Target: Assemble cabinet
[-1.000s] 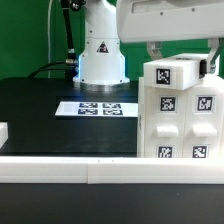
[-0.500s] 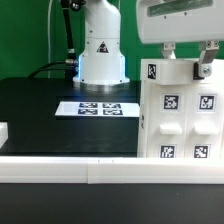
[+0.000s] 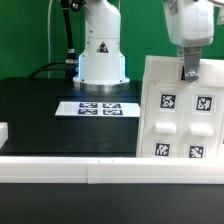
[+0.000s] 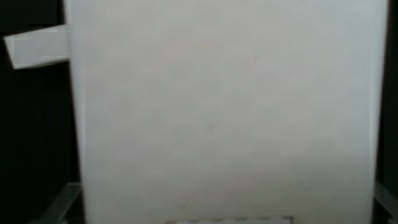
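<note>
White plastic fills most of what I see: the cabinet (image 3: 182, 108) stands upright on the black table (image 3: 40, 110) at the exterior view's right, just behind the white rail (image 3: 60, 170) that runs along the table's near edge. Its tagged face is turned toward the camera, with two marker tags on the upper row and two more lower down, and a raised rounded handle between each upper tag and the one below.

From above, the arm's white head reaches down onto the cabinet's top edge, and one of the fingers (image 3: 190, 70) shows as a dark tip lying against the front face near the top. The fingers are clamped on the cabinet's top.

At the wrist view the cabinet's top is a broad pale slab filling nearly the whole picture, dark on both sides of it, with a small white tab sticking out from one edge.

Behind the cabinet, toward the middle of the exterior view, the marker board (image 3: 98, 108) lies flat on the table, apart from the cabinet. The white robot base (image 3: 102, 50) with its triangle sticker stands beyond the board. A small white block (image 3: 3, 131) sits at the exterior view's left edge.
</note>
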You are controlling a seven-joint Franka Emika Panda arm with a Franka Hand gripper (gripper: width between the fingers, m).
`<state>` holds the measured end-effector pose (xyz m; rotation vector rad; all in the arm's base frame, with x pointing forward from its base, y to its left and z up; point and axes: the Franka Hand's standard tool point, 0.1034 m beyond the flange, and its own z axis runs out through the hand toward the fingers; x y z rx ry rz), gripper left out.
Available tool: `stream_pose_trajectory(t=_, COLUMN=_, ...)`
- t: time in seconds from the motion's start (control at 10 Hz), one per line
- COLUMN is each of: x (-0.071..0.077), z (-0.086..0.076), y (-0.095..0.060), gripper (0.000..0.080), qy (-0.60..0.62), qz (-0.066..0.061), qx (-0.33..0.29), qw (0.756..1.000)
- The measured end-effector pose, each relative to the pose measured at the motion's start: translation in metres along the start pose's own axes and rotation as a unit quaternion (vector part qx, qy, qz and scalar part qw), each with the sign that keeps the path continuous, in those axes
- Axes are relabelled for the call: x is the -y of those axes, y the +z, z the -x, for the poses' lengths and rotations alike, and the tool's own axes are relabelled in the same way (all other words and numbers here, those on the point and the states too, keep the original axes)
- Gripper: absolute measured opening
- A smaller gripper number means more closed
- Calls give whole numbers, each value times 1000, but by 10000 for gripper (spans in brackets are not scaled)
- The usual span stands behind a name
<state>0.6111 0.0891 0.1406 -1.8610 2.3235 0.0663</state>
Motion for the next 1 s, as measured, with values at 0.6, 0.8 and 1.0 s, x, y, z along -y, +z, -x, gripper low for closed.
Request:
stream_pose_trajectory(t=0.6, x=0, z=1, y=0, gripper=746, qy=34, qz=2, qx=6, qw=999)
stream_pose_trajectory(t=0.8, x=0, z=1, y=0, gripper=797, qy=30, qz=2, qx=6, qw=1000)
stream_pose_trajectory(t=1.0, x=-1, z=2, y=0, gripper=797, qy=27, qz=2, qx=6, qw=1000)
